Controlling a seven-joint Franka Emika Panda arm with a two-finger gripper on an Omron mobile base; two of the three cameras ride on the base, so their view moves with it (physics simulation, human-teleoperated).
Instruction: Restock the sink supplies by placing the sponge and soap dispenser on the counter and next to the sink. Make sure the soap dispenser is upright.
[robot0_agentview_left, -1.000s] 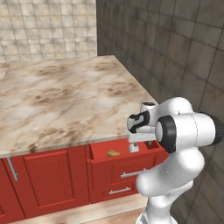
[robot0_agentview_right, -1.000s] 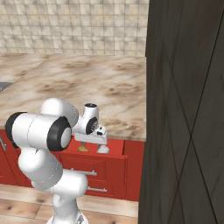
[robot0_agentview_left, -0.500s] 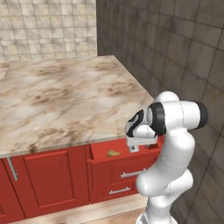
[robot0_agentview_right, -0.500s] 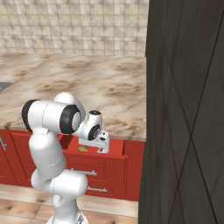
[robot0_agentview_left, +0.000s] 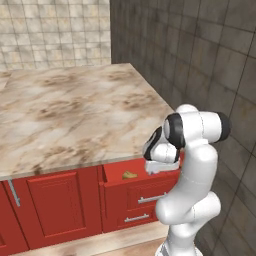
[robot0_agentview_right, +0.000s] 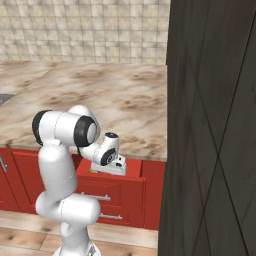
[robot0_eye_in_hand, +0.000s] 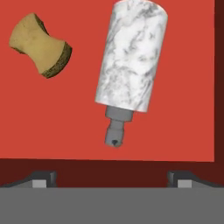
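While gripper (robot0_eye_in_hand: 112, 179) hovers w/ fingers spread, empty, above open red drawer (robot0_eye_in_hand: 183, 109): pale marbled cylindrical soap dispenser (robot0_eye_in_hand: 131, 59) lies flat, pump toward fingers; tan waisted sponge (robot0_eye_in_hand: 39, 43) apart beside. Risk: round bottle rolls/slips if pinched off-centre.

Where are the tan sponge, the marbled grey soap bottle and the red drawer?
tan waisted sponge (robot0_eye_in_hand: 38, 43), hand view, its middle
marbled grey soap bottle (robot0_eye_in_hand: 131, 57), hand view, its body
red drawer (robot0_eye_in_hand: 183, 87), hand view, bare floor

Open red drawer (robot0_agentview_left: 116, 176), dark wall (robot0_agentview_left: 200, 60)
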